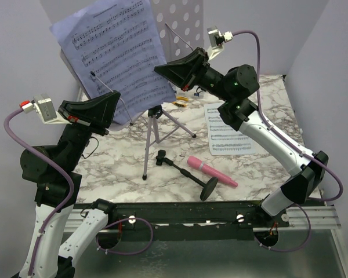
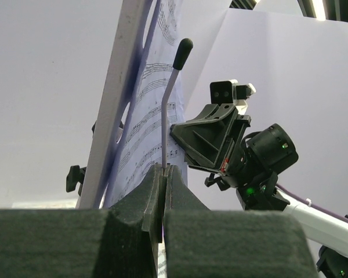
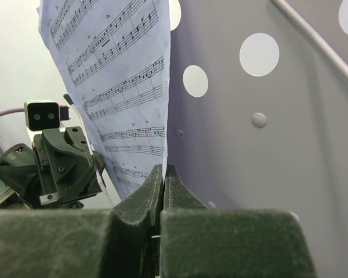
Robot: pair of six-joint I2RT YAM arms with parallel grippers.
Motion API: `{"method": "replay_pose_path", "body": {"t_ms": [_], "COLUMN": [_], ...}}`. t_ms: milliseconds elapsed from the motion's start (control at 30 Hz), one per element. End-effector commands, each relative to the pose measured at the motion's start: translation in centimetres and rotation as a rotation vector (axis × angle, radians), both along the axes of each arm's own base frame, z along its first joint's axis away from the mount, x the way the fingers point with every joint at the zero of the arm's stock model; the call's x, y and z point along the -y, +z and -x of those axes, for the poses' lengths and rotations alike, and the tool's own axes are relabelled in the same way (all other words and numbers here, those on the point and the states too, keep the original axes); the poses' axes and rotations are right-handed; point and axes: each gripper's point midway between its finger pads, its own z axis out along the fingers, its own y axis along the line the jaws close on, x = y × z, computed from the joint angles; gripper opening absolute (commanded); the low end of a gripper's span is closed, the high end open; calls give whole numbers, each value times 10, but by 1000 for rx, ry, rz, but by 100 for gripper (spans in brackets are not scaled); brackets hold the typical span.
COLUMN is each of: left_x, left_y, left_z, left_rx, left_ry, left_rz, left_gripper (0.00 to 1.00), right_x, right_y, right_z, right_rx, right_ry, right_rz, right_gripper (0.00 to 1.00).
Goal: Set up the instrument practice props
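The lavender sheet-music page [image 1: 110,52] leans on the lilac perforated stand plate [image 1: 182,20], which sits on its tripod [image 1: 153,136]. My left gripper [image 1: 113,107] is shut on the plate's left page-holder wire [image 2: 166,116], at the page's lower left. My right gripper [image 1: 162,70] is shut at the page's right edge [image 3: 133,87], against the plate [image 3: 267,133]. The white sheet-music page [image 1: 226,136] lies flat on the table at the right. The pink toy microphone [image 1: 211,172] and its black round-base stand [image 1: 188,174] lie on the table in front.
Yellow-handled pliers [image 1: 181,100] lie behind the tripod. The plate's right page-holder wire [image 1: 177,36] sticks out over the plate. White walls close in the marble table [image 1: 116,168] on three sides. The black rail [image 1: 180,214] runs along the near edge.
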Motion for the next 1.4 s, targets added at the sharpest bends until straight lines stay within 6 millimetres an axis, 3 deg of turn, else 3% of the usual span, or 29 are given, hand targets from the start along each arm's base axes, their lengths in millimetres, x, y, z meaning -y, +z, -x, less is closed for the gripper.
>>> {"method": "replay_pose_path", "body": {"t_ms": [0,200,500,1033,1367], "left_x": [-3,-5,-10,-19,-23], "left_y": [19,18,16,12,4], "left_z": [20,17,15,24,59], "left_rx": [72,45,20,-22,-17], "left_ry": [-19,-11,16,32,-4], "left_rz": [24,36,46,85,76], "left_gripper": [0,0,14,58,76], "right_x": [1,-1,-2,-2,12], "right_y": [9,8,6,3,-1], "right_z": [4,2,0,-7,-19], "right_rx": [20,21,17,10,5], "right_ry": [11,13,3,-34,-189], "right_rz": [-38,-41,-35,-23,106], "right_gripper": [1,1,0,1,43]}}
